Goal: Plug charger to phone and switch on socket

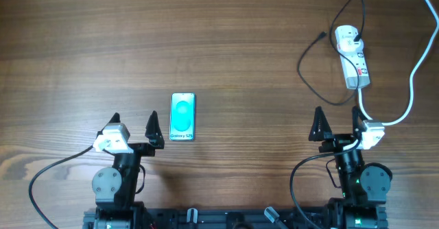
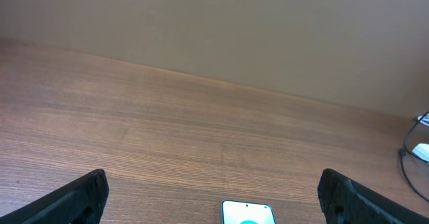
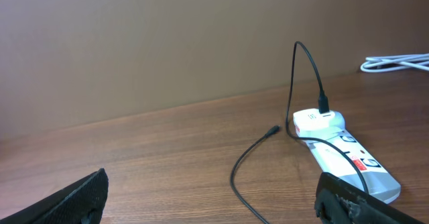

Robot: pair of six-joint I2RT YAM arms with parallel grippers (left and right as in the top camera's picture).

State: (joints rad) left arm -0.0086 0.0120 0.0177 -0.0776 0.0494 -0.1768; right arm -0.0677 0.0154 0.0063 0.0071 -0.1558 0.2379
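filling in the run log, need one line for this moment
left gripper open | right gripper open | charger tip loose, apart from phone | socket untouched

The brown wood-grain desk (image 1: pixel 137 44) carries a small flat cyan-screened phone (image 1: pixel 182 116) left of centre. At upper right lie a white elongated power strip (image 1: pixel 352 57), a thin black cable (image 1: pixel 300 68) and a thick white cord (image 1: pixel 411 85).

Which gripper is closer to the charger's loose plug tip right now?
Right. The right gripper sits on the robot's side of the plug tip; the left gripper is far across, beside the phone.

Cyan phone (image 1: pixel 182 116); white socket (image 1: pixel 352 57), red markings; black charger (image 1: pixel 312 71).
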